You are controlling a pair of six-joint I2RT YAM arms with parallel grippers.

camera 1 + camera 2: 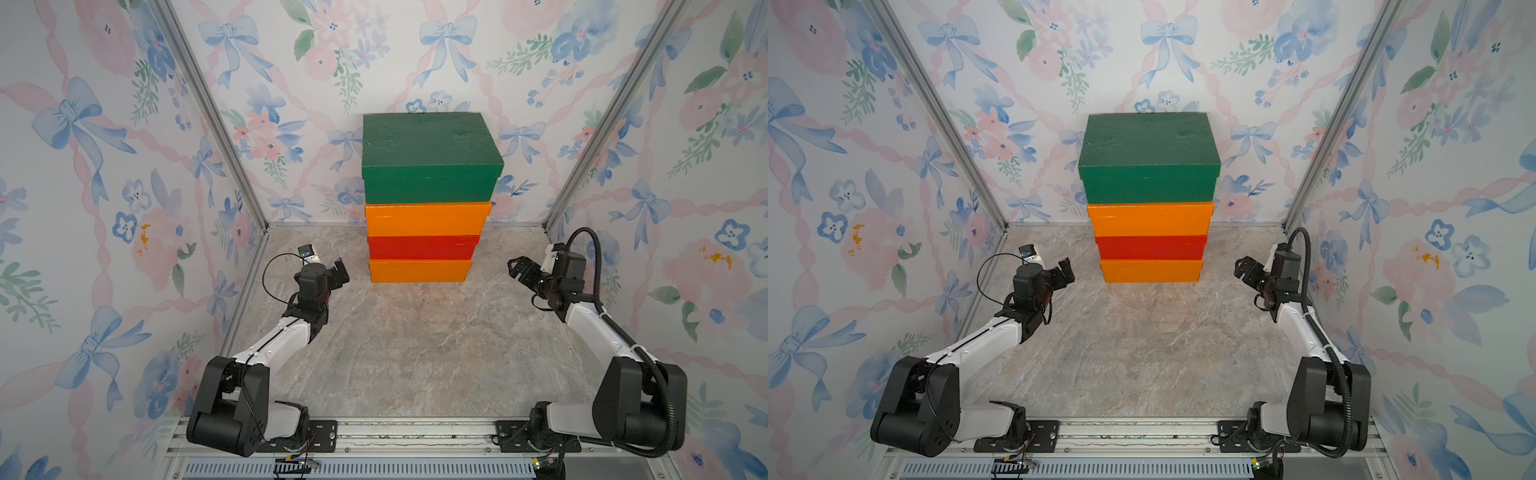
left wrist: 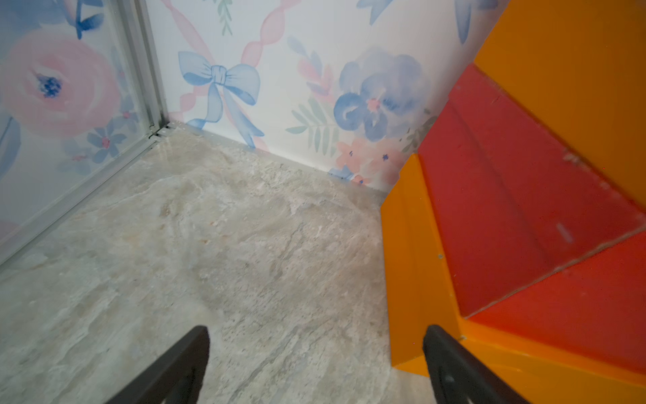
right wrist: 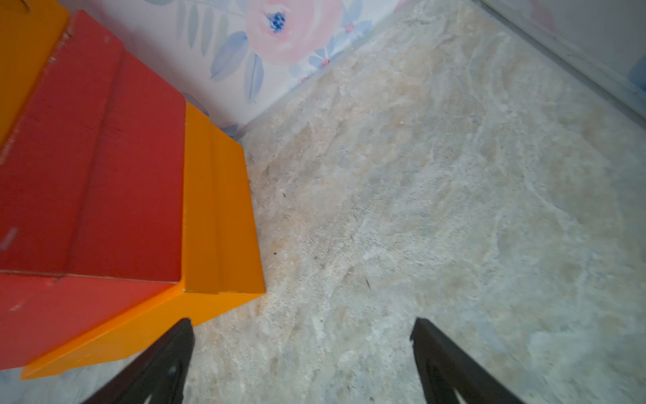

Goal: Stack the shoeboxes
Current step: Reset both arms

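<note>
The shoeboxes stand in one pile at the back middle of the table, seen in both top views. From the bottom up they are an orange box [image 1: 419, 271], a red box [image 1: 423, 247], a second orange box [image 1: 426, 219] and a dark green box [image 1: 428, 153]. My left gripper [image 1: 338, 272] hovers open just left of the pile's base, apart from it. My right gripper [image 1: 515, 268] hangs open to the right of the base. The left wrist view shows the bottom orange box [image 2: 416, 262] and the red box [image 2: 507, 210] beside the open left gripper [image 2: 316, 332]. In the right wrist view, the red box [image 3: 87, 175] and the bottom orange box [image 3: 220, 217] lie beside the open right gripper [image 3: 303, 323].
The marbled table [image 1: 415, 353] is enclosed by floral-papered walls on three sides, with aluminium posts [image 1: 216, 120] at the back corners. The arm bases sit on a metal rail [image 1: 415, 432] at the front edge. The pile stands close to the back wall.
</note>
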